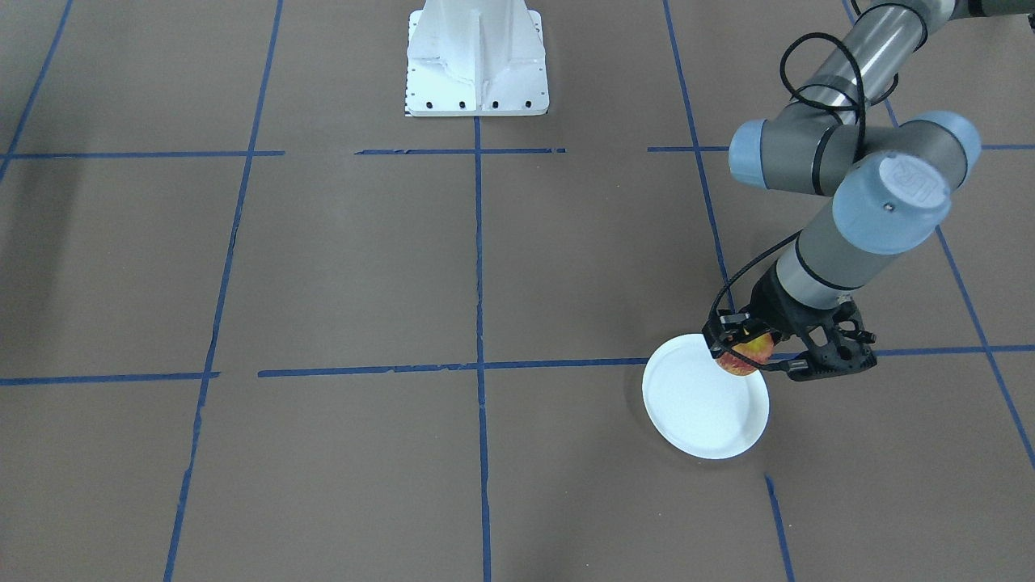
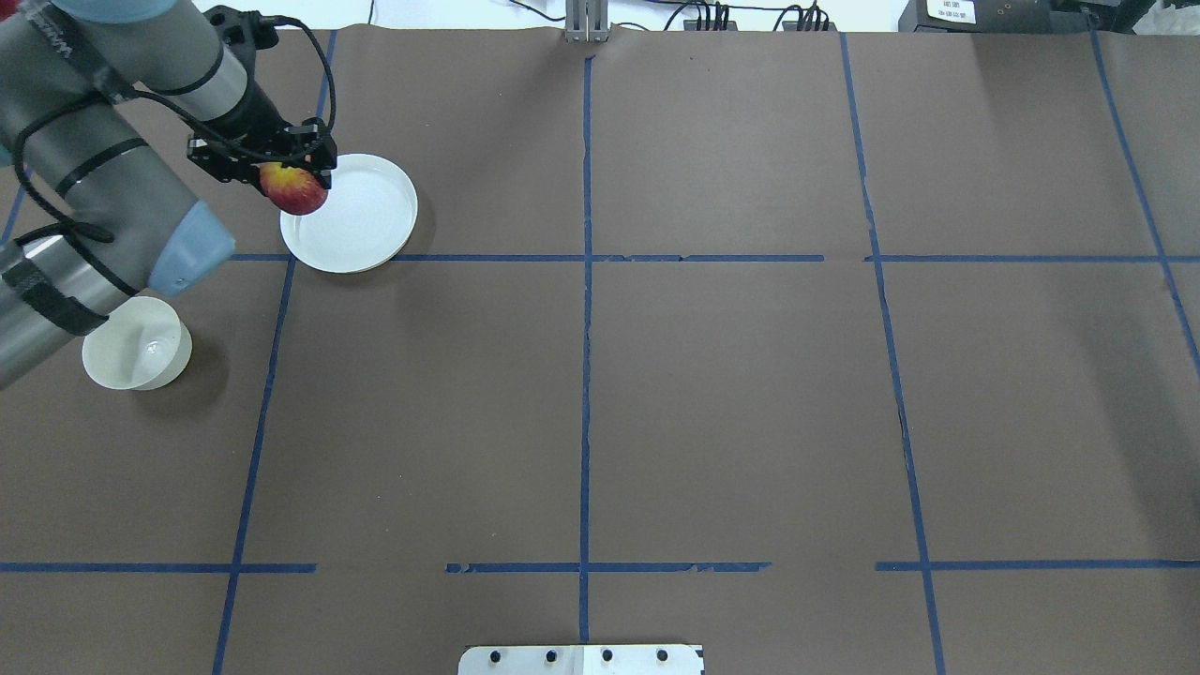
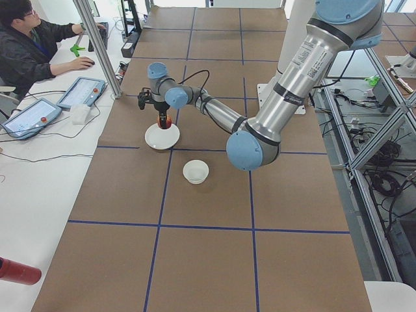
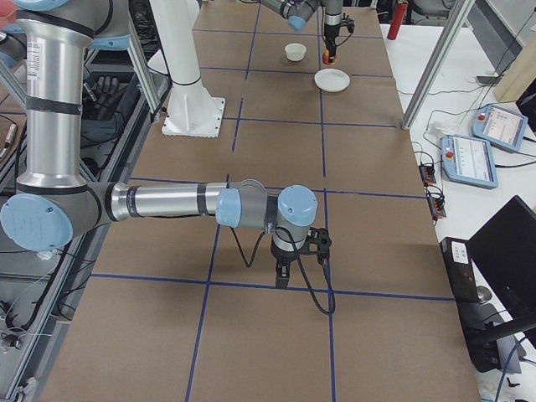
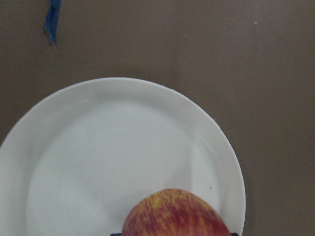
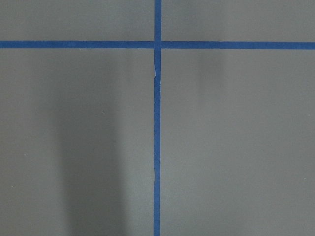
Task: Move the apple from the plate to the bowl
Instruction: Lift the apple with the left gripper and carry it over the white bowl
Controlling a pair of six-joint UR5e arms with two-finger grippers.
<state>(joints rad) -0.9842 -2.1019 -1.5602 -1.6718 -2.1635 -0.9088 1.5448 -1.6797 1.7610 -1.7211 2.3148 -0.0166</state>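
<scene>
Apple (image 2: 293, 188), red with yellow streaks, is clamped between the fingers of the left gripper (image 1: 745, 356). It hangs in the air over the rim of the white plate (image 2: 375, 225), not touching it. A small off-white bowl (image 2: 122, 361) stands near the plate, on the robot's side, apart from it. The right gripper (image 4: 283, 270) hangs well apart from the plate; whether it is spread or closed cannot be told.

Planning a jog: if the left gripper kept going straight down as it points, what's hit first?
Likely the plate, near its rim, with the held apple touching before the left gripper; depth unclear.
</scene>
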